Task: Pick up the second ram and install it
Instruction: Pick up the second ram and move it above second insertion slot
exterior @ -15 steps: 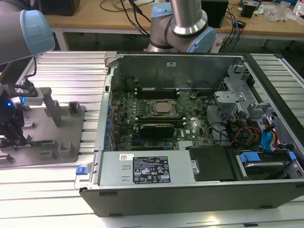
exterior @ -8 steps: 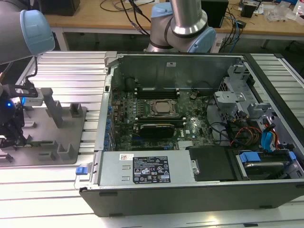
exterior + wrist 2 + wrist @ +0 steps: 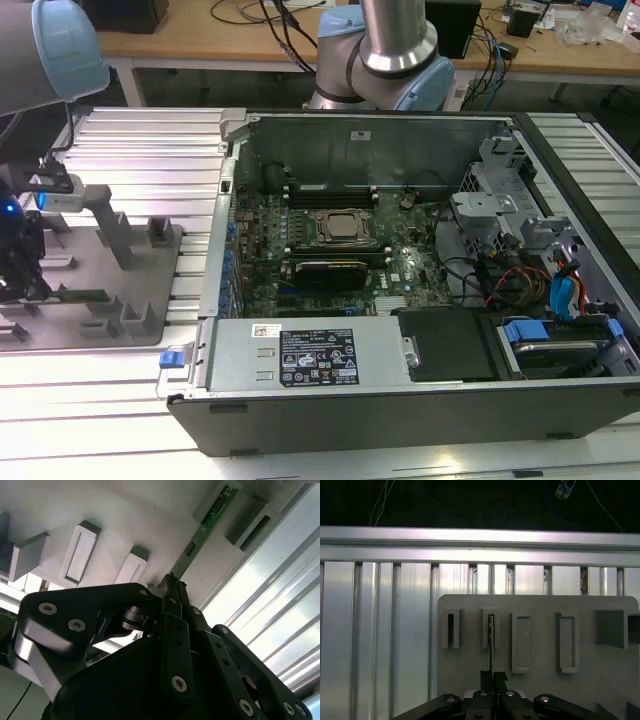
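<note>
Second ram (image 3: 207, 527) on edge in a slot of the grey holder (image 3: 125, 510), its long axis running straight out from the gripper (image 3: 171, 587). The jaws are pinched narrow on its middle. The open computer (image 3: 400, 380) lies well apart, toward the exterior view's right.

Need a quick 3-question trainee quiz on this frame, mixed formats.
1. True or false: the ram is already seated in the motherboard.
2. The gripper is closed on: A) a cable B) the ram C) nothing.
3. Fill in: the ram rests in a grey ____ outside the case.
Key: 1 false; 2 B; 3 holder.
</note>
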Robot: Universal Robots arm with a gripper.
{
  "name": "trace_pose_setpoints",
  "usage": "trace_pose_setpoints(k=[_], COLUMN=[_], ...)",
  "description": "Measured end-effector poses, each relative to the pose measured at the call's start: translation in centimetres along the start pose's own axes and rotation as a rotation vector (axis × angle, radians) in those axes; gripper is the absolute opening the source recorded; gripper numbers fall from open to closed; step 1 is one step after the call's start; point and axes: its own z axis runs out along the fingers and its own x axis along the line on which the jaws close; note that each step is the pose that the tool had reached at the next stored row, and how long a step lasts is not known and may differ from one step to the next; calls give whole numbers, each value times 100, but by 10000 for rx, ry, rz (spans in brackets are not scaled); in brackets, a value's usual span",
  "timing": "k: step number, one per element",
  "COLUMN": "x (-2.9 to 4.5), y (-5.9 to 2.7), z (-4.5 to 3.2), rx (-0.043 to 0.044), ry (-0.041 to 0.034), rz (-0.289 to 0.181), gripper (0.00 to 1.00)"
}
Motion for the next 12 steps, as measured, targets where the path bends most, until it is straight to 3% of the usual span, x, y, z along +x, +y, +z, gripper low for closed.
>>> trace_pose_setpoints(k=[3, 7, 10, 12], x=[-1, -4, -5, -7], y=[5, 15, 19, 26], z=[-128, -360, -468, -608], rx=[1, 1, 1, 1], ry=[-1, 0, -1, -1], rz=[1, 3, 3, 6], gripper=[9, 9, 9, 9])
